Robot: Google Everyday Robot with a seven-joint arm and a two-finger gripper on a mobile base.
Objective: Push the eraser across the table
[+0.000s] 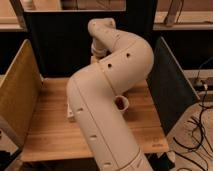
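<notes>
The light-brown wooden table (50, 132) of jointed planks fills the middle of the camera view. My large cream arm (100, 115) rises from the bottom, bends right and folds back down over the table. It hides the table's centre. The gripper is hidden behind the arm, somewhere below the wrist (98, 50). No eraser shows clearly. A small white object (71, 113) peeks out at the arm's left edge; I cannot tell what it is. A small tan cup (121, 103) stands just right of the arm.
A tan panel (17, 95) walls the table's left side and a dark panel (170, 90) its right side. A dark board (60, 45) stands behind. Cables (200, 125) lie on the floor to the right.
</notes>
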